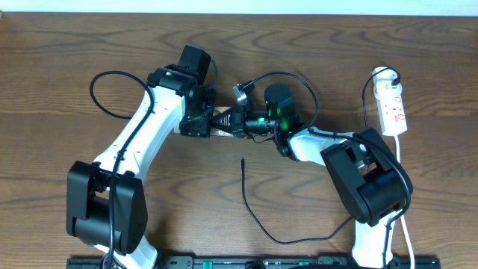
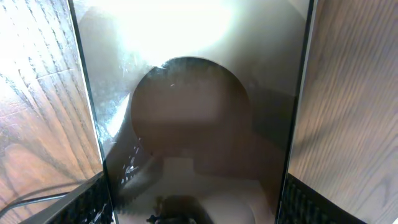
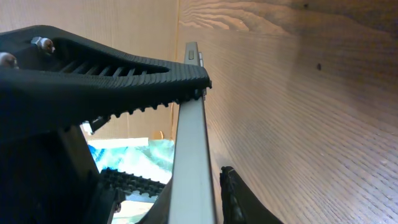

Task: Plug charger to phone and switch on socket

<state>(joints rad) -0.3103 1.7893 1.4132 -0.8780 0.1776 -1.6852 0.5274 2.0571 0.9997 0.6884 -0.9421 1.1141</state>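
Scanning the brown wood-grain bench (image 1: 60, 52), I see open wood along its left side, and near the middle the left pincer (image 1: 213, 123) pinches the glossy phone (image 2: 193, 112) by its two long edges. From the other end, the right pincer (image 1: 237, 124) is closing on the phone's thin edge. Nearer me the charger (image 1: 244, 172) lies loose, tip apart from the phone, while the socket (image 1: 393, 104) sits well apart by the far right edge.
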